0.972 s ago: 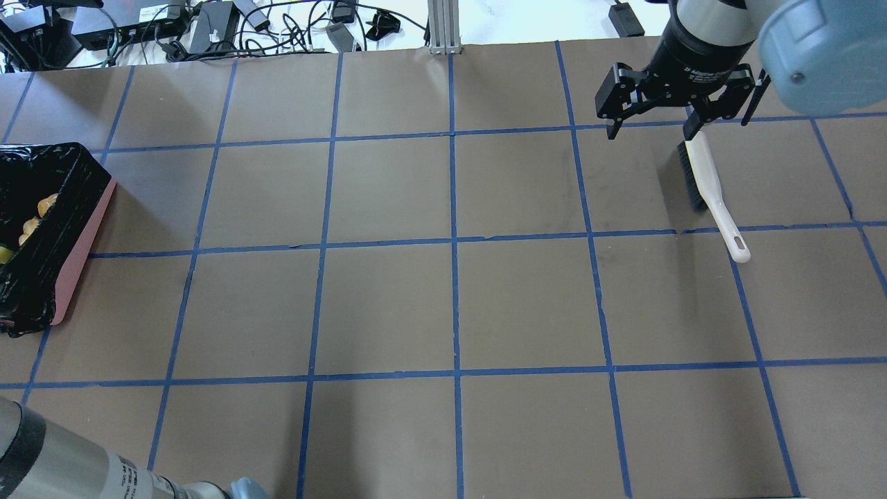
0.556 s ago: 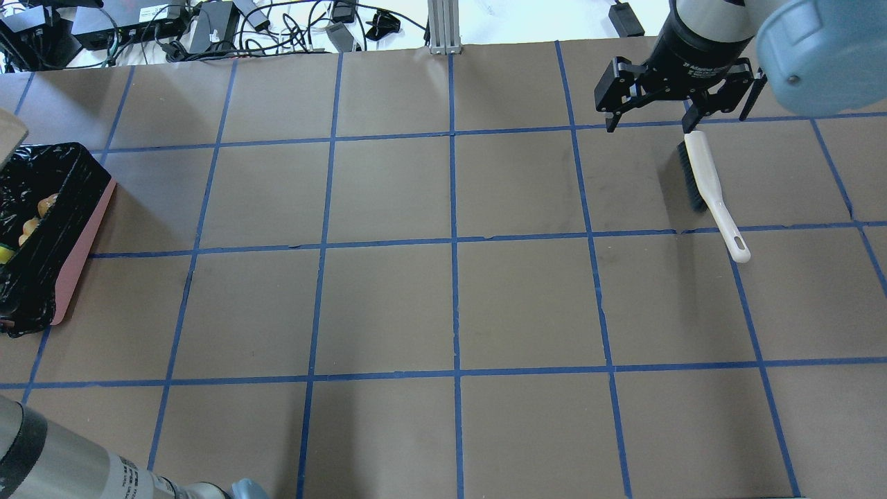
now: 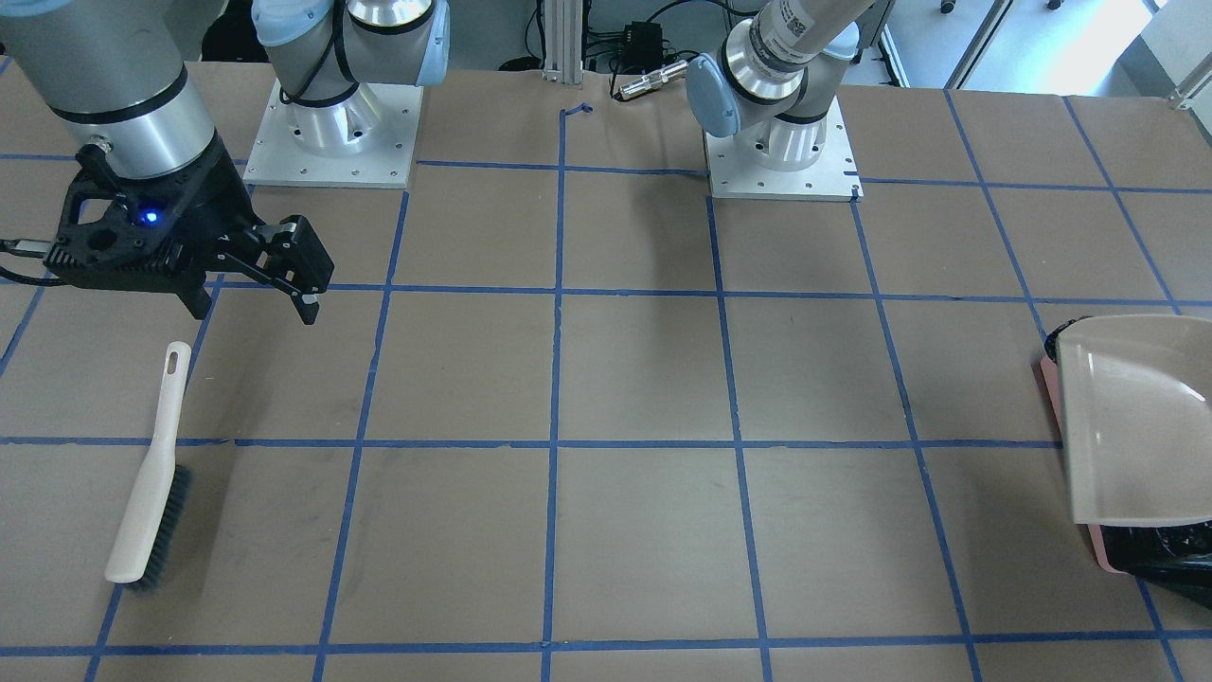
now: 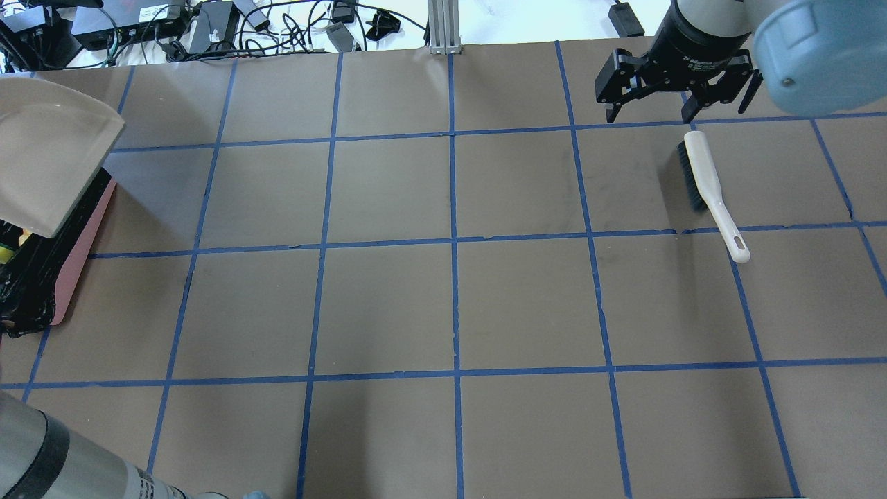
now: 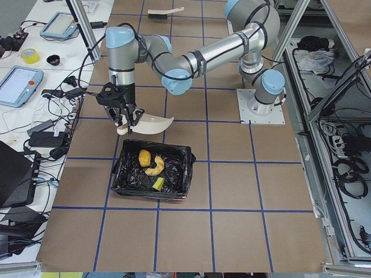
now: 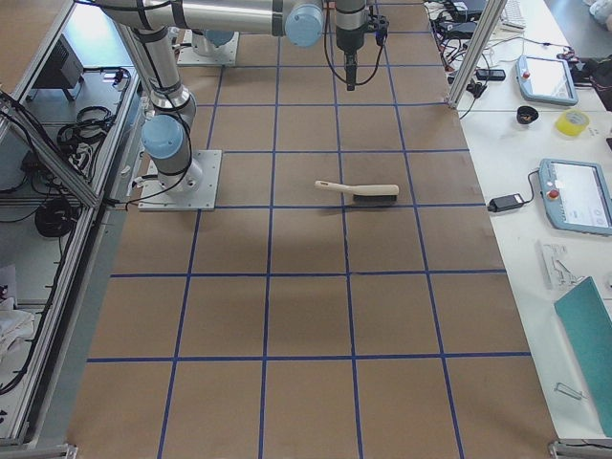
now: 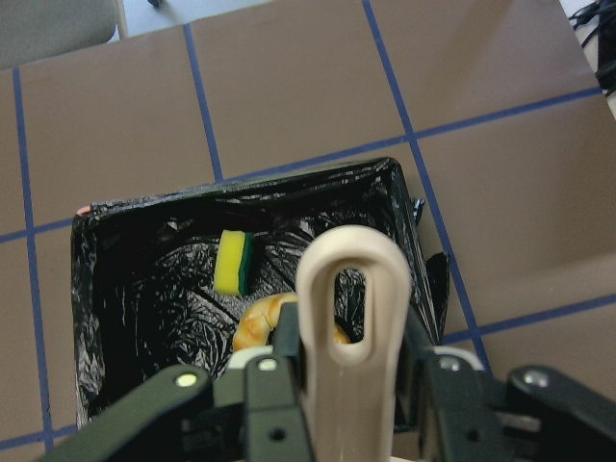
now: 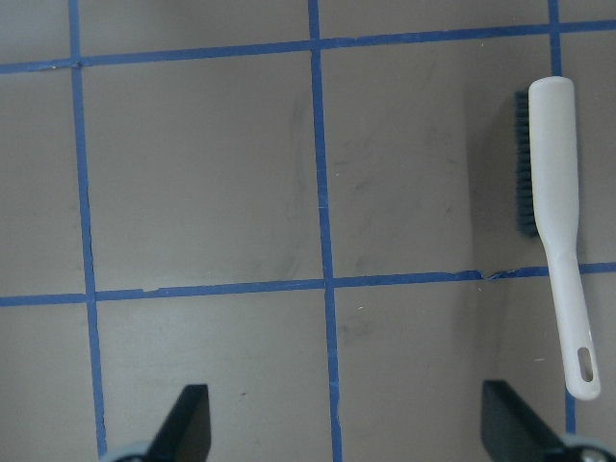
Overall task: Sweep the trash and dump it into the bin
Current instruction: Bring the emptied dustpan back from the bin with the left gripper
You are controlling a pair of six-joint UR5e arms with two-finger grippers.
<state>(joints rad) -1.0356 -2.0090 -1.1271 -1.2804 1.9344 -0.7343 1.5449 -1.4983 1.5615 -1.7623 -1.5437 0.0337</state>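
We see the left gripper (image 7: 348, 409) squeezed tight on the handle of the beige dustpan (image 4: 48, 152). It holds the dustpan up in the air over the bin (image 5: 145, 193). The right gripper (image 3: 254, 301) has its fingers spread wide and holds nothing. It hangs above the table (image 4: 388, 305) near the brush (image 4: 701, 173) and does not touch it. The brush lies on the table, well apart from the bin.

The trash is inside the bin, on the black bag (image 7: 144, 289). There is an amber lump (image 5: 145, 157), a pale crescent (image 5: 155, 168) right beside it, and a sponge wedge (image 7: 234, 262) near them.

The dustpan gets in the way. From overhead it covers much of the bin, and only a tiny bit of yellow peeks out under its edge.

Brown paper covers the table, and blue tape lines make squares on it. Black cables (image 4: 277, 28) lie past its far edge. A white bench at the side holds a tablet (image 5: 22, 82) and a yellow tape roll (image 6: 574, 121).

Only the left side view shows all three pieces together. The left wrist view shows the sponge wedge well, but the handle hides part of the piece below it. The right wrist view shows the brush across blue lines, with the two fingertips far apart.
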